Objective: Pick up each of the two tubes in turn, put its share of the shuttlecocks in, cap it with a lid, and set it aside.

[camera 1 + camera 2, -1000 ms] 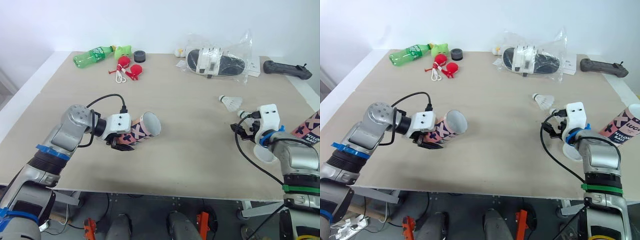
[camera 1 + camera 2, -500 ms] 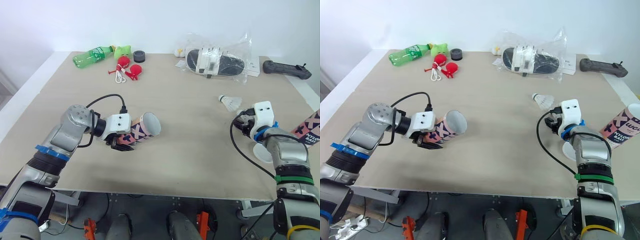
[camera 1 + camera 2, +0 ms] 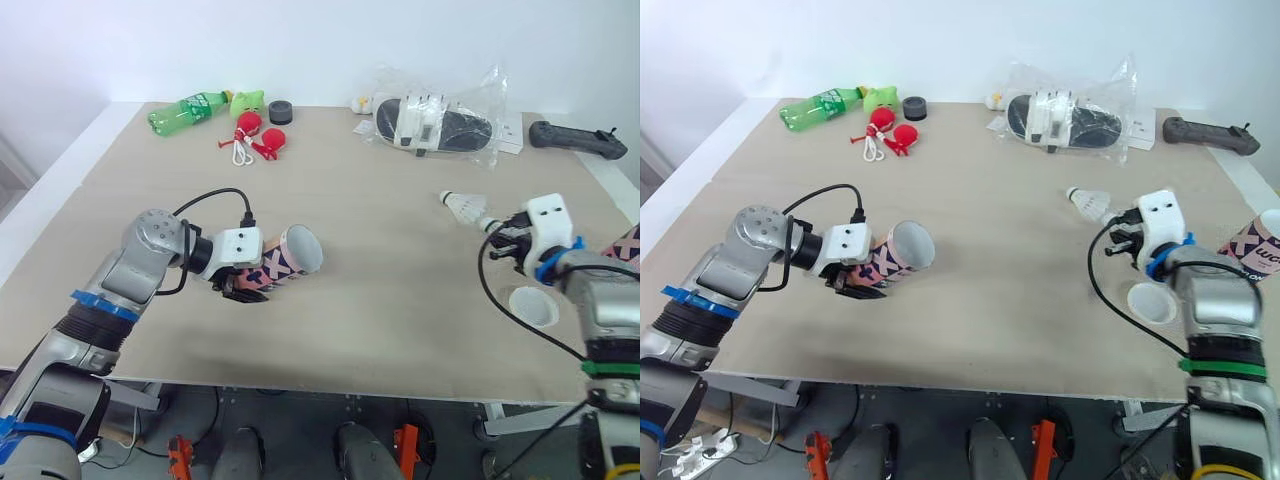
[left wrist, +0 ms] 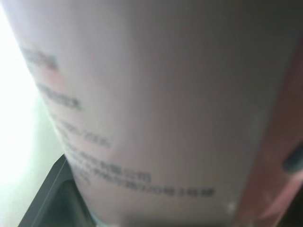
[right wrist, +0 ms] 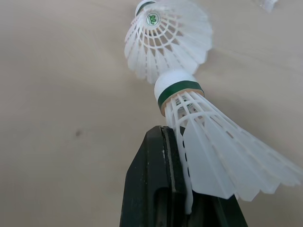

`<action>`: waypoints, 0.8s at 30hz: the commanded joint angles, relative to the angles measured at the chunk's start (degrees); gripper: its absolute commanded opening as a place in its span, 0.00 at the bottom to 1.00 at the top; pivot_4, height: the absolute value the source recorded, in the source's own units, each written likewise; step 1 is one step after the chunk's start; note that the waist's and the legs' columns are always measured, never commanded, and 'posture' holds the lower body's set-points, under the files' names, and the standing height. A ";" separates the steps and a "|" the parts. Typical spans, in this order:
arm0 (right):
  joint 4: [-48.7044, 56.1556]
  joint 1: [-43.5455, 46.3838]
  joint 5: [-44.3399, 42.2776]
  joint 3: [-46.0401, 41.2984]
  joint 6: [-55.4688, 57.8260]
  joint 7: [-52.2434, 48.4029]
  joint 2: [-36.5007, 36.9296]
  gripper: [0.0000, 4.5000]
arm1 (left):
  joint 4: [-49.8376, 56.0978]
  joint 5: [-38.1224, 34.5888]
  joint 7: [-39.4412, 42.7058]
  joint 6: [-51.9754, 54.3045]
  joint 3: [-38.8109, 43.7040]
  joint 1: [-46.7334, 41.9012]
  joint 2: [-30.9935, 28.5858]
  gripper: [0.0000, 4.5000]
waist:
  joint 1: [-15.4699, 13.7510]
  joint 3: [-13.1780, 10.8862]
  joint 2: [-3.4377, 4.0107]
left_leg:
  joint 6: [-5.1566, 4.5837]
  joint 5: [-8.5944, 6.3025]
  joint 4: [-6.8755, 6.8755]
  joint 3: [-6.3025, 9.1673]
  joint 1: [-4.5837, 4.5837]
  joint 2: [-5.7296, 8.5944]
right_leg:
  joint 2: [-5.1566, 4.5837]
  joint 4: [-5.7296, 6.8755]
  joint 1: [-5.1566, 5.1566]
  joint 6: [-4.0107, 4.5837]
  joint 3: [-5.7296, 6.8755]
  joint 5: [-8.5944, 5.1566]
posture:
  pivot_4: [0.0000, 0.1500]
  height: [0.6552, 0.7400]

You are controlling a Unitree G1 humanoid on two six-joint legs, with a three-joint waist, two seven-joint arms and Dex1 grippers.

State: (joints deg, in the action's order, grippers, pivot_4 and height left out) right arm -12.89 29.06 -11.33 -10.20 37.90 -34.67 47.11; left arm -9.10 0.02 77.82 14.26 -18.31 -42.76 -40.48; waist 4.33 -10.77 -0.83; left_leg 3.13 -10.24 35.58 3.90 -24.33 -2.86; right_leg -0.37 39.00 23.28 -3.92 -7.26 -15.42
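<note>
1. Left eye view gives us the left tool (image 3: 243, 288) pressed around the left tube (image 3: 292, 254). This tube is a smooth cylinder printed pink with dark crosses. It is held tilted over the pale, matte tabletop (image 3: 390, 310), with its open round mouth turned toward the middle.
2. In the left wrist view we see rows of small print on its wall, too blurred to read.
3. We count two shuttlecocks, each with a white feathered skirt and a green band round a white cork.
4. One, the loose shuttlecock (image 3: 462, 205), lies on the tabletop right of centre.
5. The right tool (image 3: 505, 238) pinches the held shuttlecock (image 5: 208, 151) by its skirt, its cork just beside the loose one.
6. One white round lid (image 3: 533, 306) lies near the front edge.
7. At the right edge we find the right tube (image 3: 626, 250), second of two, in the same pattern.
</note>
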 commanded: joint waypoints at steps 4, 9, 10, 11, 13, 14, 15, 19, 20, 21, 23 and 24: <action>26.04 -3.77 -12.91 -6.13 2.03 -16.43 8.96 0.02 | 0.71 -0.09 -0.33 0.16 0.26 0.56 -0.38 0.70 | 0.36 -0.04 0.13 | -0.01 0.00 0.02 -0.04 0.09 0.00 | 0.00 0.01 -0.03 0.01 -0.06 0.02 | 1.00 1.00; 38.34 4.37 -19.23 2.87 4.85 -22.68 9.93 0.02 | -0.43 0.15 -0.47 -0.28 -0.20 -0.21 0.51 0.70 | 0.45 -0.04 0.08 | -0.06 0.06 0.03 -0.01 0.15 -0.02 | 0.04 0.05 -0.06 0.03 -0.01 0.11 | 1.00 1.00; 39.16 6.34 -18.49 5.76 4.23 -23.33 9.46 0.02 | -0.51 0.20 -0.46 -0.31 -0.22 -0.25 0.66 0.70 | 0.41 -0.02 0.01 | -0.06 0.06 0.07 0.01 0.14 -0.02 | 0.04 0.04 -0.08 0.03 0.01 0.11 | 1.00 1.00; 39.74 8.62 -17.79 8.84 3.73 -23.83 8.44 0.02 | -0.58 0.24 -0.46 -0.35 -0.24 -0.26 0.78 0.70 | 0.34 -0.03 -0.04 | -0.06 0.06 0.09 0.01 0.12 -0.02 | 0.03 0.03 -0.08 0.03 0.01 0.11 | 1.00 1.00; 39.64 13.10 -14.95 15.27 2.20 -24.34 6.09 0.02 | -0.71 0.29 -0.45 -0.35 -0.24 -0.33 0.96 0.70 | 0.23 -0.04 -0.05 | -0.05 0.06 0.16 -0.01 0.05 -0.01 | 0.00 0.00 -0.07 0.02 0.00 0.11 | 1.00 1.00; 39.34 14.36 -13.87 17.17 1.68 -24.51 5.39 0.02 | -0.76 0.32 -0.47 -0.35 -0.25 -0.36 1.03 0.70 | 0.19 -0.04 -0.04 | -0.05 0.06 0.18 -0.02 0.04 -0.01 | 0.00 0.00 -0.05 0.01 -0.02 0.12 | 1.00 1.00; 38.97 15.47 -12.44 19.40 0.98 -24.83 4.65 0.02 | -0.82 0.36 -0.53 -0.36 -0.26 -0.39 1.10 0.70 | 0.06 -0.04 -0.04 | -0.05 0.06 0.16 -0.03 0.01 -0.01 | 0.00 0.00 0.00 0.01 -0.03 0.12 | 1.00 1.00; 35.73 17.97 -6.00 26.83 -4.01 -25.47 1.41 0.02 | -0.12 0.35 -0.85 0.12 -0.11 -0.06 1.17 0.70 | -0.10 -0.04 -0.04 | -0.05 0.06 0.09 0.00 -0.02 -0.01 | 0.00 0.00 0.04 0.02 0.03 0.04 | 1.00 1.00; 35.09 18.38 -5.35 27.54 -4.48 -25.44 0.46 0.02 | 0.05 0.34 -0.93 0.19 -0.04 0.09 1.08 0.70 | -0.11 -0.04 -0.04 | -0.05 0.06 0.08 0.00 -0.02 -0.02 | 0.00 0.00 0.03 0.02 0.04 0.03 | 1.00 1.00; 34.64 18.81 -4.66 28.12 -5.04 -25.64 -0.28 0.02 | 0.23 0.33 -1.01 0.32 0.05 0.25 0.99 0.70 | -0.13 -0.04 -0.04 | -0.05 0.06 0.07 0.00 -0.02 -0.02 | -0.01 0.00 0.04 0.02 0.05 0.03 | 1.00 1.00; 34.09 19.70 -3.51 29.21 -5.21 -25.65 -1.89 0.02 | 0.62 0.24 -1.17 0.63 0.18 0.52 0.90 0.70 | -0.11 -0.05 -0.03 | -0.05 0.06 0.07 0.01 -0.02 -0.02 | 0.00 0.01 0.04 0.03 0.05 0.03 | 1.00 1.00; 33.84 20.02 -2.85 29.65 -5.31 -25.57 -2.49 0.02 | 0.76 0.21 -1.24 0.75 0.18 0.59 0.91 0.70 | -0.11 -0.05 -0.03 | -0.05 0.06 0.07 0.01 -0.02 -0.01 | 0.00 0.01 0.04 0.03 0.04 0.04 | 1.00 1.00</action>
State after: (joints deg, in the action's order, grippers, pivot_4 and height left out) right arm 20.22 47.10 -15.19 20.15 33.71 -60.08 44.89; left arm -9.44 0.04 77.06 14.42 -18.17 -42.77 -39.32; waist 4.22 -10.82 -0.87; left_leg 3.08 -10.18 35.65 3.92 -24.35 -2.88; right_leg -0.37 39.02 23.32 -3.89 -7.21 -15.38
